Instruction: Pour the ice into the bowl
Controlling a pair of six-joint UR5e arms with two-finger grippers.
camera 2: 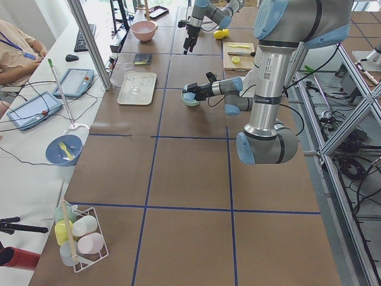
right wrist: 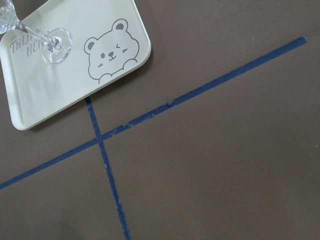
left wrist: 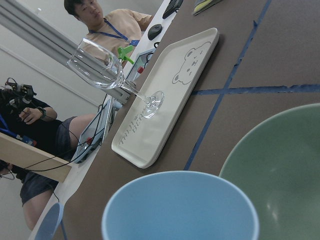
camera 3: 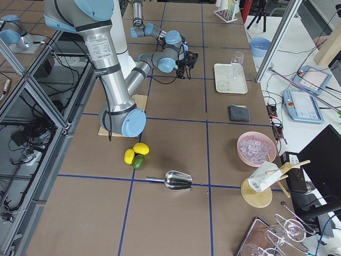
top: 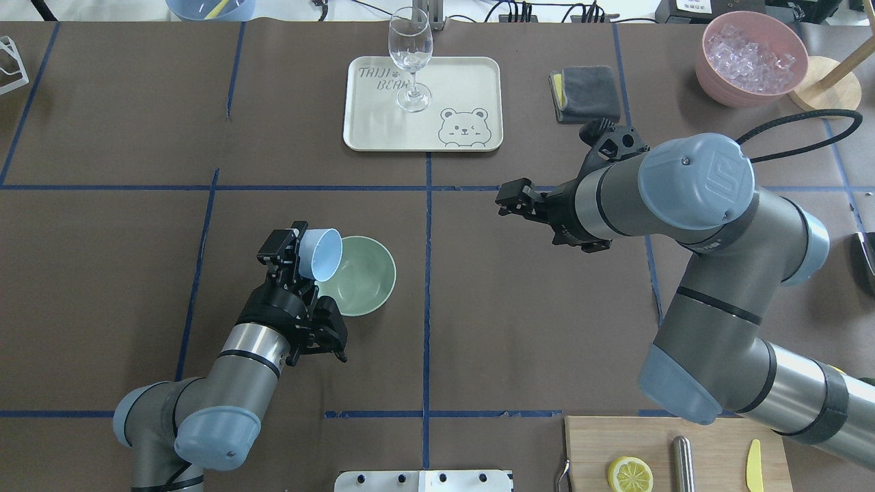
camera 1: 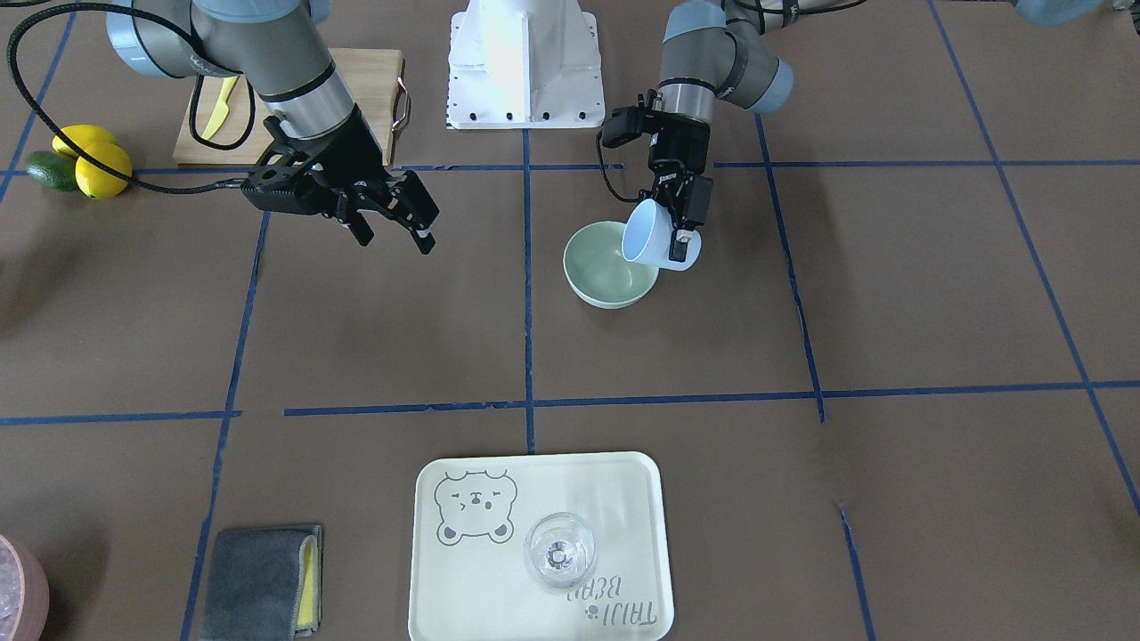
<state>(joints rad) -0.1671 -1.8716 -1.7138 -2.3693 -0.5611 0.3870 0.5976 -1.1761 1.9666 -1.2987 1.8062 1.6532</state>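
Observation:
My left gripper (top: 295,254) is shut on a light blue cup (top: 321,254) and holds it tilted on its side, mouth over the left rim of the mint-green bowl (top: 366,277). The front view shows the same: the left gripper (camera 1: 674,239), the cup (camera 1: 648,233) and the bowl (camera 1: 606,267). The bowl's inside looks bare, and I see no clear ice cubes in the cup or the bowl. The left wrist view shows the cup's rim (left wrist: 180,210) beside the bowl (left wrist: 280,170). My right gripper (top: 509,201) is open and empty, above bare table right of the bowl (camera 1: 396,239).
A cream bear tray (top: 472,82) with a wine glass (top: 410,55) stands at the far middle. A grey cloth (top: 584,92) and a pink container of crushed ice (top: 752,51) are far right. A cutting board (top: 683,454) with half a lemon (top: 630,473) lies near right.

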